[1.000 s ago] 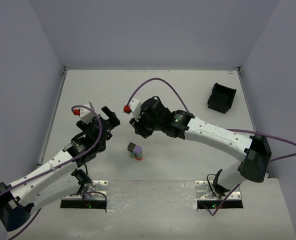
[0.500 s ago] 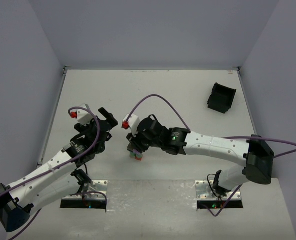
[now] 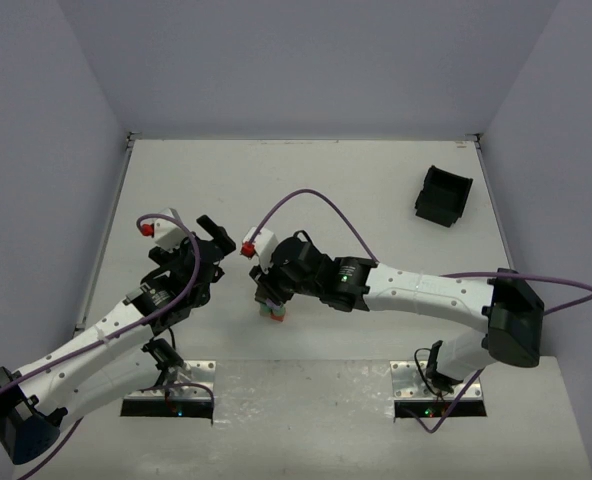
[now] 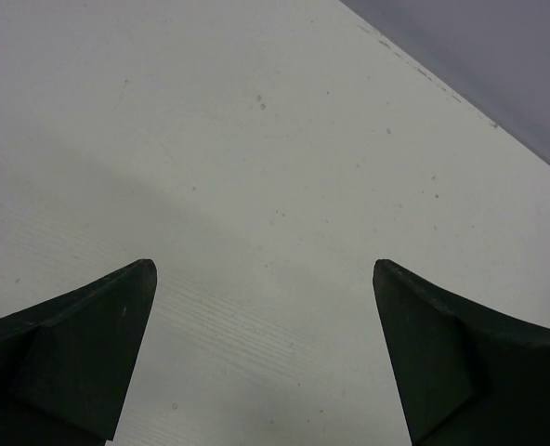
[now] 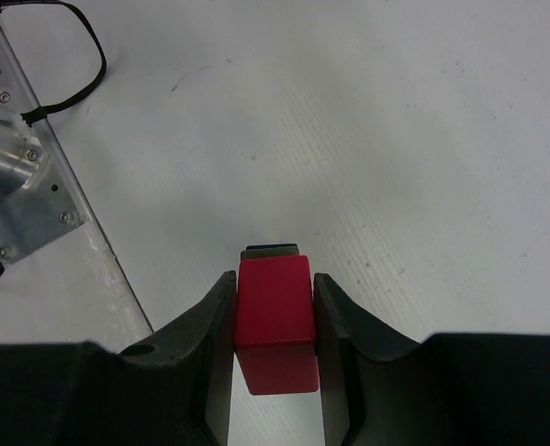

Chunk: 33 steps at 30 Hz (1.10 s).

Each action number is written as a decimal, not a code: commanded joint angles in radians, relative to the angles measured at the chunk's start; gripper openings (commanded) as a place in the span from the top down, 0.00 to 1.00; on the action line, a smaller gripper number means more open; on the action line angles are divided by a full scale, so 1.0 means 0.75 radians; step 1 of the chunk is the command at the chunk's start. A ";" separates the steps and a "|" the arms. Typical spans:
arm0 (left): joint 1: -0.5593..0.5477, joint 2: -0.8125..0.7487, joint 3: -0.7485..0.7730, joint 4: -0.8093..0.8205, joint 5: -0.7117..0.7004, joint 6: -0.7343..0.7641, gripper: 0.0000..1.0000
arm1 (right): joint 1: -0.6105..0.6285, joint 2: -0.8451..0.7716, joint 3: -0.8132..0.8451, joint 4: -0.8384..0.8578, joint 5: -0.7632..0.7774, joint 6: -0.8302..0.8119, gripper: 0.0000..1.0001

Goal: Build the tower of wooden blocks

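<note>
You have open table [image 4: 256,139] ahead of the left gripper [image 4: 264,269]. The right gripper [image 5: 273,288] (clamped on a red block [image 5: 275,325]) crowds the tower [image 3: 273,315] from above; the black bin [image 3: 443,195] stands well apart, far right.

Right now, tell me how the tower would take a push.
The tower is narrow and several blocks tall, so it likely tips. The red block clamped in the right gripper looks rigid and flat-sided, so probably won't roll.
</note>
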 commanded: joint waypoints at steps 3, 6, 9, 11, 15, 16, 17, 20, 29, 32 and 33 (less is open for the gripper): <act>-0.011 -0.008 0.003 0.023 -0.012 -0.006 0.00 | 0.014 0.031 0.074 0.058 0.025 0.012 0.99; -0.009 -0.008 0.003 0.025 -0.009 -0.004 0.00 | 0.014 0.035 0.067 0.068 0.023 0.015 0.99; -0.009 -0.004 0.003 0.024 -0.007 0.005 0.00 | 0.016 0.042 0.067 0.070 0.020 0.014 0.98; -0.009 -0.006 0.003 0.025 -0.011 0.006 0.00 | 0.016 0.046 0.067 0.072 0.014 0.015 0.98; -0.009 -0.014 0.002 0.027 -0.005 0.008 0.00 | 0.016 0.052 0.062 0.082 -0.002 0.011 0.97; -0.009 -0.014 0.003 0.027 -0.001 0.008 0.00 | 0.016 0.052 0.060 0.082 -0.002 0.009 0.97; -0.009 -0.014 0.003 0.029 -0.001 0.008 0.00 | 0.016 0.053 0.060 0.083 0.000 0.007 0.97; -0.010 -0.012 0.001 0.031 0.004 0.011 0.00 | 0.016 0.054 0.060 0.082 0.001 0.008 0.97; -0.009 -0.012 0.001 0.035 0.011 0.018 0.00 | 0.016 0.064 0.062 0.082 0.000 0.013 0.95; -0.009 -0.012 0.003 0.035 0.013 0.020 0.00 | 0.016 0.064 0.062 0.080 -0.002 0.013 0.94; -0.009 -0.012 0.003 0.035 0.014 0.020 0.00 | 0.016 0.064 0.062 0.079 -0.003 0.014 0.94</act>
